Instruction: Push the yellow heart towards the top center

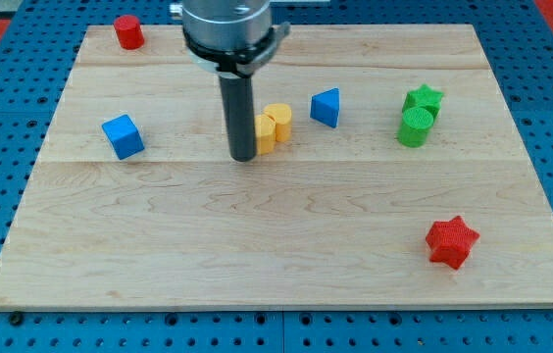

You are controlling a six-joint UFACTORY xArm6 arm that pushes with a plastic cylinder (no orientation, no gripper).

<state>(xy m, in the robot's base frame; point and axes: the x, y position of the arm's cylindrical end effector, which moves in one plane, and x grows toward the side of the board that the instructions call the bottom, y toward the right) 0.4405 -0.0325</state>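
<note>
The yellow heart [276, 125] lies on the wooden board [286, 235], a little above the board's middle. Part of the left side of a yellow hexagon, just in front of it, is hidden behind the rod. My tip [243, 157] rests on the board just left of and slightly below the yellow hexagon, touching it or nearly so. The dark rod rises from the tip to the arm's grey mount at the view's top.
A blue triangle [326, 107] sits right of the heart. A blue cube [123, 135] lies at the left. A red cylinder [128, 31] stands at the top left. A green star [424, 99] and green cylinder [415, 127] sit at the right. A red star [451, 241] lies at the lower right.
</note>
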